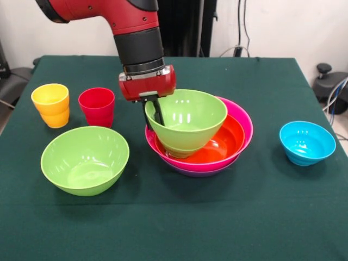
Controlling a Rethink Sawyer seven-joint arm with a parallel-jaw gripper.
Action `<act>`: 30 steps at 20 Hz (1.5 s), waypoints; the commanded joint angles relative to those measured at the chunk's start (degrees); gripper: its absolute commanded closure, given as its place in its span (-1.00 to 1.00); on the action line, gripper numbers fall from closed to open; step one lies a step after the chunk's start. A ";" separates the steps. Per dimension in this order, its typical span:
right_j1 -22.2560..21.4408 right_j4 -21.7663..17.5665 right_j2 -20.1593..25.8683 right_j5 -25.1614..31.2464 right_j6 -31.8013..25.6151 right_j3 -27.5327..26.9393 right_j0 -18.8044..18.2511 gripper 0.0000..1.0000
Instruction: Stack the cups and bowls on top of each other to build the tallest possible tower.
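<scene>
The tower (202, 161) in the middle of the table is a purple bowl (191, 172) at the bottom, a pink bowl (243, 117) in it, and an orange bowl (230, 142) inside that. A large lime green bowl (189, 116) rests tilted in the orange bowl. My gripper (154, 112) is shut on that bowl's left rim. A second large lime green bowl (85, 159) stands at the front left. Behind it are a yellow cup (50, 104) and a red cup (97, 106), both upright. A small sky blue bowl (307, 142) sits alone on the right.
A dark green cloth (174, 217) covers the table. Cables and a black stand (326, 81) lie beyond the table's right edge.
</scene>
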 commanded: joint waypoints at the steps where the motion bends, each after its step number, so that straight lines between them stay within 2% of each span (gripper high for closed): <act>1: 16.90 -8.88 -7.37 2.74 -3.32 -7.71 0.89 1.00; 10: 17.99 -7.97 -6.55 1.39 -1.45 -5.92 1.36 1.00; 20: 16.75 -6.93 -6.79 1.43 0.08 -4.11 2.20 1.00; 30: 13.57 -6.88 -9.37 -0.02 2.21 -3.22 4.60 1.00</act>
